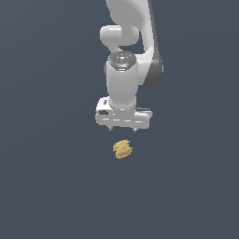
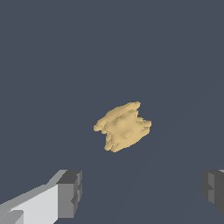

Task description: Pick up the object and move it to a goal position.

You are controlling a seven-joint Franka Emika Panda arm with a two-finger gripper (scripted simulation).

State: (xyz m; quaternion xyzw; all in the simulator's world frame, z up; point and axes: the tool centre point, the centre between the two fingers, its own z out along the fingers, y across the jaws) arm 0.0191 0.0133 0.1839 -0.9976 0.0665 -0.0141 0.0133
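Note:
The object (image 1: pixel 123 149) is a small tan-yellow lumpy, ridged thing lying on the dark grey surface. It also shows in the wrist view (image 2: pixel 123 127), in the middle of the picture. My white gripper (image 1: pixel 122 129) hangs just behind and above it in the exterior view, apart from it. Its two fingers are spread wide; in the wrist view the grey pads (image 2: pixel 70 194) stand far apart at the picture's edge and nothing is between them. The gripper (image 2: pixel 142 192) is open and empty.
The plain dark grey surface (image 1: pixel 46 186) fills both views. The white arm (image 1: pixel 123 79) rises above the gripper.

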